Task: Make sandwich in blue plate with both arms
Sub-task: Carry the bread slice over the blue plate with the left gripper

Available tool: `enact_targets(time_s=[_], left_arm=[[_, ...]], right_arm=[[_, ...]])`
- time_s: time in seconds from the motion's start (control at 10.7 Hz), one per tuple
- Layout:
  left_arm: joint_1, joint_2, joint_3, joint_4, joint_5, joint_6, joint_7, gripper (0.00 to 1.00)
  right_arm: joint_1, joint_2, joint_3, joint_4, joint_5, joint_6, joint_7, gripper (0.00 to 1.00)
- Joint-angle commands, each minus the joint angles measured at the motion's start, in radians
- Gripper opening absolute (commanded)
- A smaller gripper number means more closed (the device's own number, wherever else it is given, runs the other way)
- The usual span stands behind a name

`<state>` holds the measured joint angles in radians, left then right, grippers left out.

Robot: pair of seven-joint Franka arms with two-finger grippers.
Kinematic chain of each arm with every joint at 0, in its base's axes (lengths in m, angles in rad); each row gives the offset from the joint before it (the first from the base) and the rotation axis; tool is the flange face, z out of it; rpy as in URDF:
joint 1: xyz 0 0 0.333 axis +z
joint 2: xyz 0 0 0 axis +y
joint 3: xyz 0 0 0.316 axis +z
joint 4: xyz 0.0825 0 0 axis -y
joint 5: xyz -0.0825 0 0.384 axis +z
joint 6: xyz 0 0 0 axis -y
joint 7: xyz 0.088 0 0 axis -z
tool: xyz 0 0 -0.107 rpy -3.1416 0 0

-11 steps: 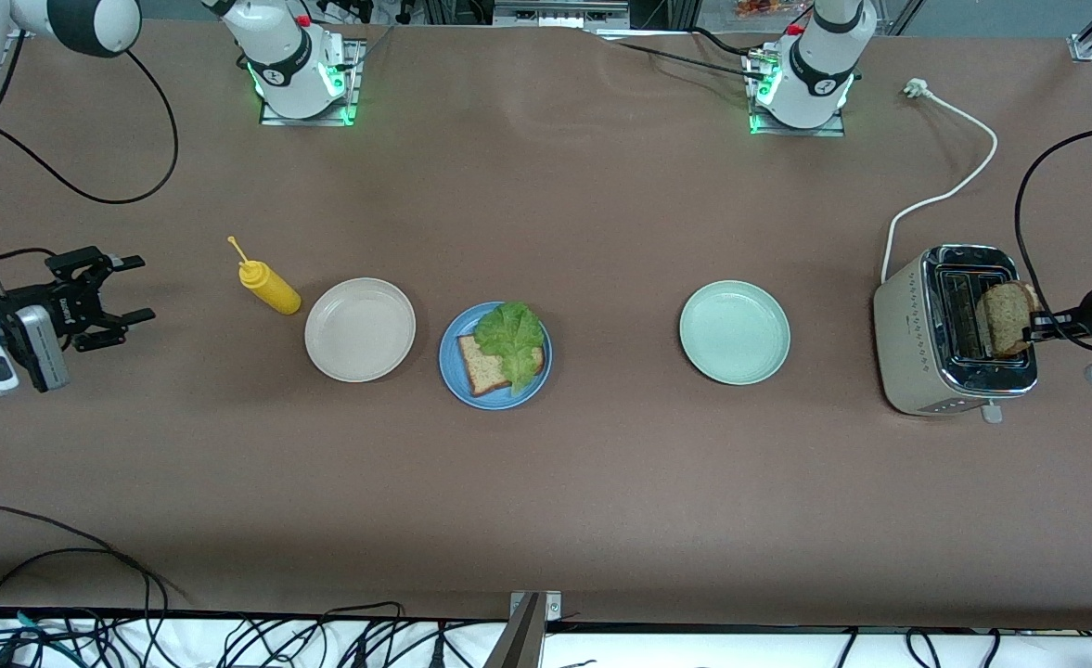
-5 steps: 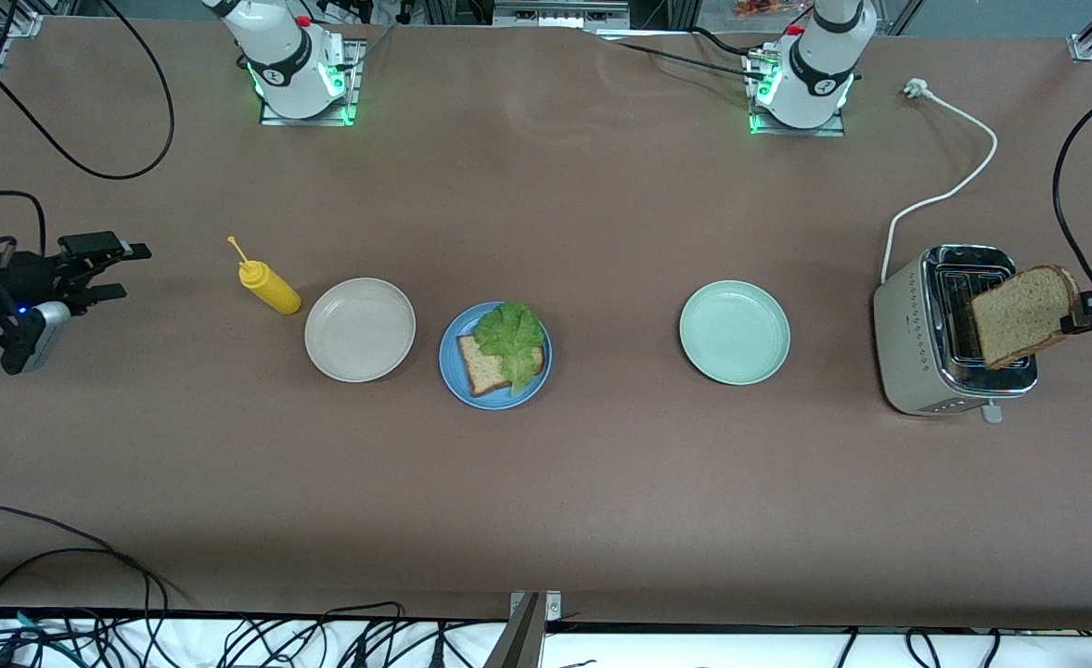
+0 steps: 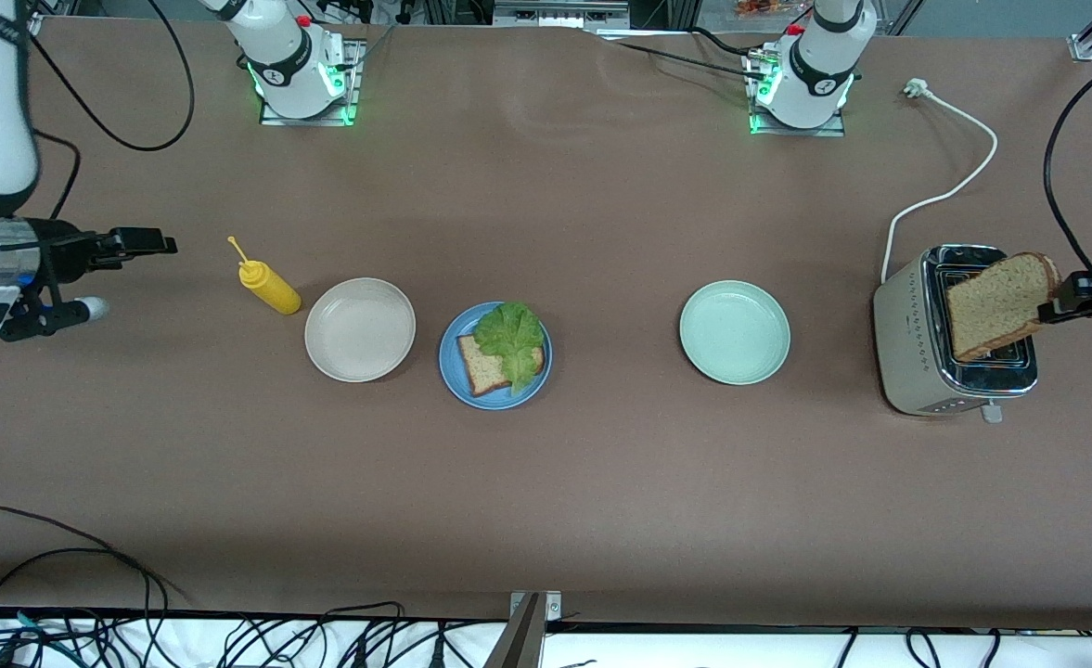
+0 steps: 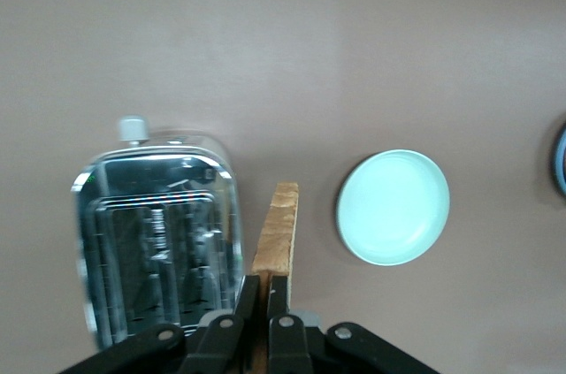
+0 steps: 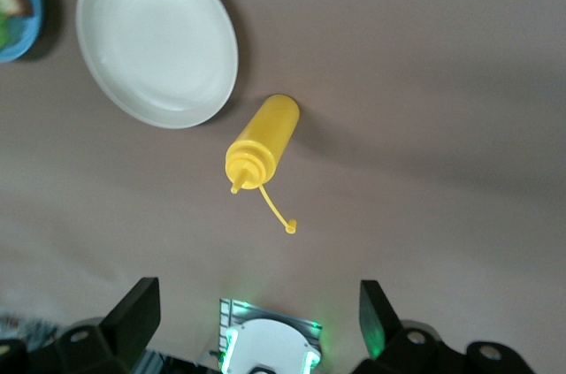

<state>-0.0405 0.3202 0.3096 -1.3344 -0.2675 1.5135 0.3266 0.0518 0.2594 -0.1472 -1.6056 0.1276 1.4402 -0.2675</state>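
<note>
A: Where is the left claw (image 3: 1056, 308)?

B: In the air over the silver toaster (image 3: 917, 353), clamped on one edge of a brown bread slice (image 3: 995, 304). The left wrist view shows that slice (image 4: 276, 237) edge-on, pinched between both fingers.

A: And the blue plate (image 3: 453, 366)?

B: Mid-table, between the beige plate (image 3: 360, 329) and the pale green plate (image 3: 734, 332). It carries another bread slice (image 3: 479, 364) with a ruffled lettuce leaf (image 3: 511, 336) lying on it, toward one o'clock of the slice.

A: The right claw (image 3: 128, 246)?

B: It hangs over the table's end on the right arm's side, at about nine o'clock of the yellow squeeze bottle (image 3: 269, 286). Its fingers (image 5: 133, 312) stand wide apart, holding nothing; that claw is rising and turning.

A: And the bottle?

B: It lies on its side just beside the beige plate, at ten o'clock of it, its nozzle pointing away from the plate.
</note>
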Motion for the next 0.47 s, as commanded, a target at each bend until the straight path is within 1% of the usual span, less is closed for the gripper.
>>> enact_targets(time_s=[0.0,0.09,0.19,0.28,0.37], left_arm=[[-0.027,0.013,-0.043,0.012,-0.166,-0.067,-0.157,0.0],[-0.024,0.026,-0.105,0.014,-0.189,-0.068,-0.209,0.0],[-0.018,0.036,-0.168,0.015,-0.197,-0.068,-0.283,0.0],[-0.016,0.055,-0.223,0.015,-0.223,-0.067,-0.405,0.0],[-0.016,0.074,-0.256,0.014,-0.299,-0.061,-0.487,0.0]], right_arm=[[0.016,-0.178,0.092,-0.262,-0.13,0.222,0.293,1.0],[0.014,-0.227,0.093,-0.317,-0.129,0.3,0.319,1.0],[0.01,-0.238,0.092,-0.307,-0.125,0.343,0.321,1.0],[0.007,-0.256,0.087,-0.297,-0.123,0.367,0.32,1.0],[0.006,-0.275,0.051,-0.262,-0.112,0.35,0.309,1.0]])
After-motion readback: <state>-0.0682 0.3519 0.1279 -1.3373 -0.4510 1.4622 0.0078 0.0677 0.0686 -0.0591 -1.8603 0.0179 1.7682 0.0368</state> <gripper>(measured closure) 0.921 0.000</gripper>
